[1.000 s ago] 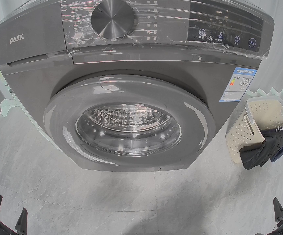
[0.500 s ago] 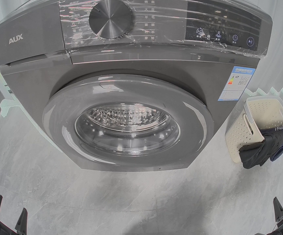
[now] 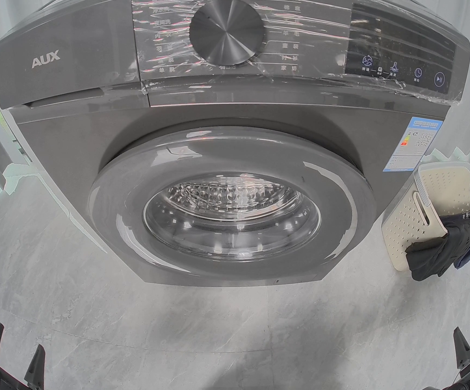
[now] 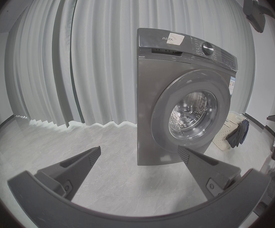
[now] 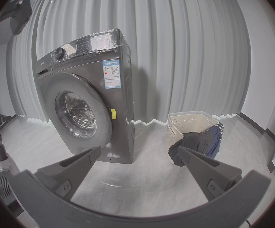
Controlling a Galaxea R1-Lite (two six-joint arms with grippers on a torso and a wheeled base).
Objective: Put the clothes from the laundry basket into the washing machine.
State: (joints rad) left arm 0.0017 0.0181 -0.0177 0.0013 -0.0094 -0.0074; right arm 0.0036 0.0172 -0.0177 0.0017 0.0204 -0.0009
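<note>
**Door shut, clothes hanging from the basket**

The grey front-loading washing machine (image 3: 235, 125) stands upright at twelve o'clock, with its round glass door (image 3: 232, 215) closed. At the machine's three o'clock, just beside it, sits the cream perforated laundry basket (image 3: 405, 220). Dark clothes (image 3: 435, 250), black with what may be a navy piece, drape over its near rim.

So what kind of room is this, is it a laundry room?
Probably a laundry corner set up in a test room, not a home: a grey washing machine with plastic film across its top, a laundry basket holding dark clothes beside it, and pale curtains all around.
</note>
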